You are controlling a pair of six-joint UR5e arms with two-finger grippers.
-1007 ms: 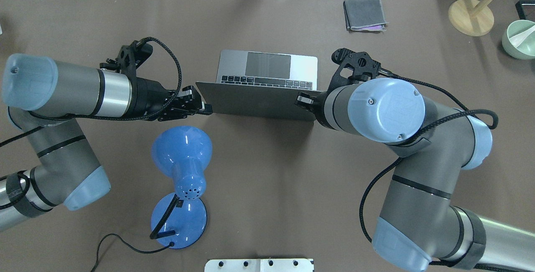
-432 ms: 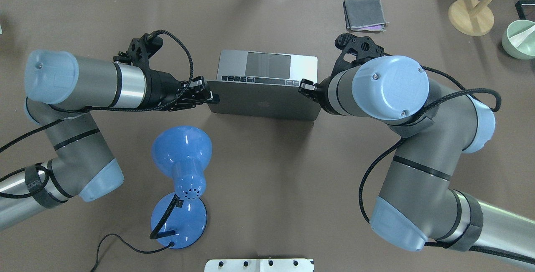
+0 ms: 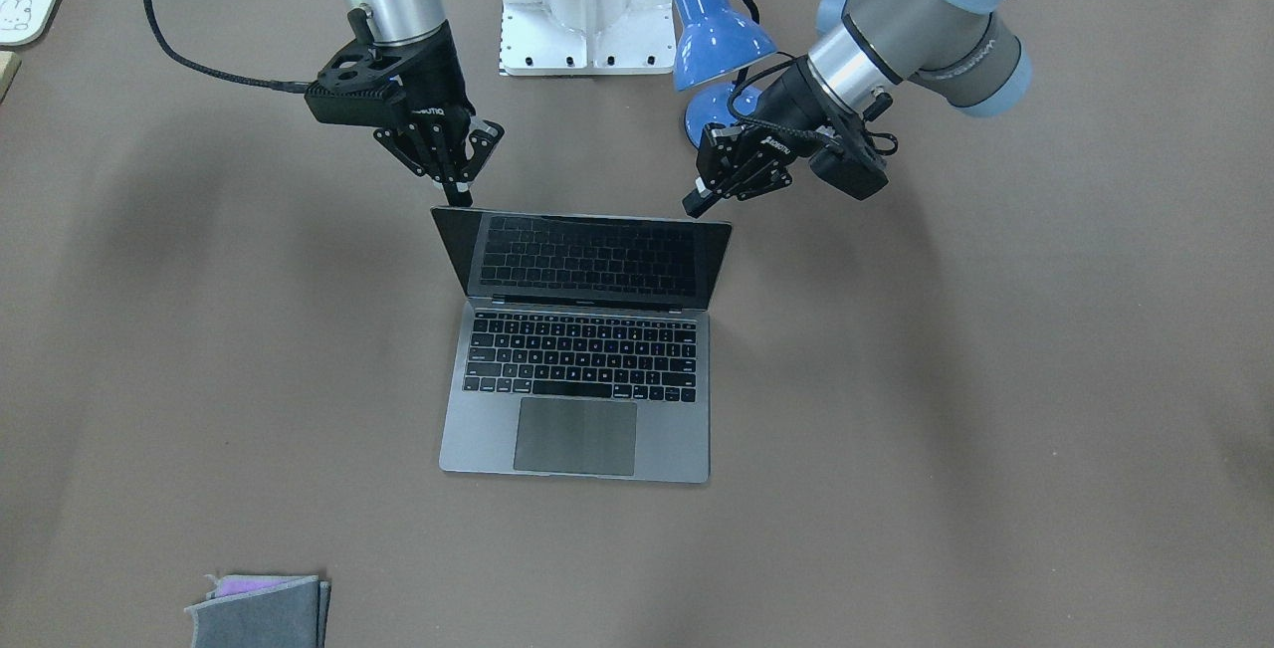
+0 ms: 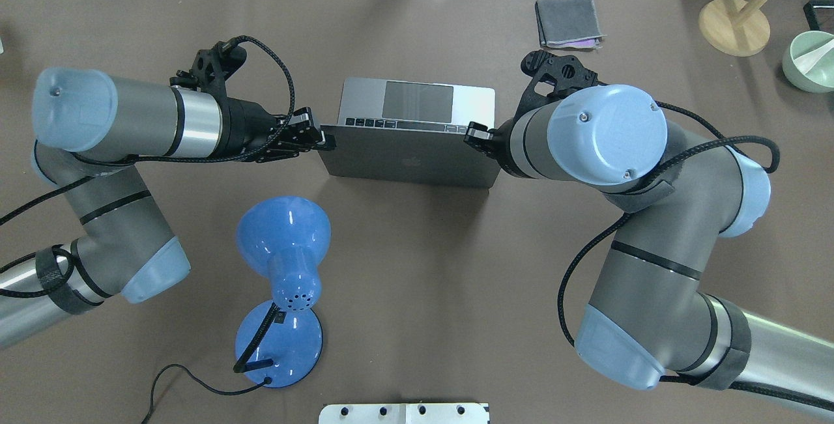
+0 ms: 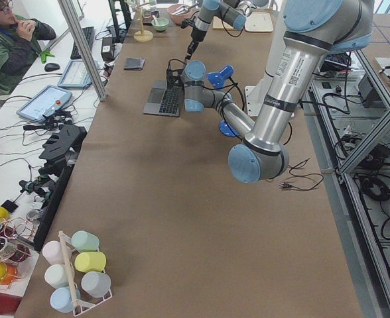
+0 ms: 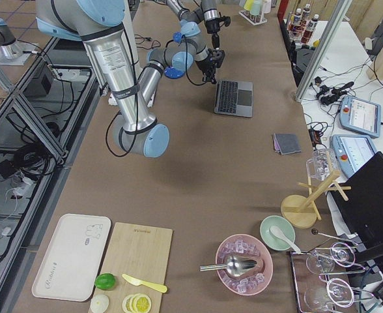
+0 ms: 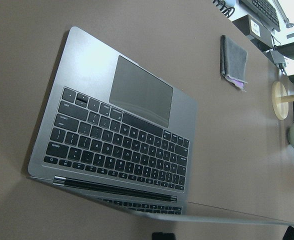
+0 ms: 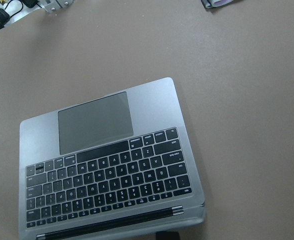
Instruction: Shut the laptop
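The laptop (image 3: 577, 369) is found near the middle of the tabletop (image 3: 946, 449), hinge side toward the robot's edge, trackpad toward the operators' edge. It is not yet closed: the lid (image 4: 410, 163) stands roughly upright and the screen is open to the front-facing view.

Change noted over the last second: both arms have been carried forward, away from the robot's edge. The left tool (image 3: 697, 204) and right tool (image 3: 459, 192), at about the same height a second ago, are set at the lid's upper corners. The lid's outline in the overhead view has deepened, which is read as a first tip toward the keyboard.

On both tools the fingers are drawn together with nothing gripped, and the right one touches its corner.

It is judged that the push has begun, and most of the swing is left.
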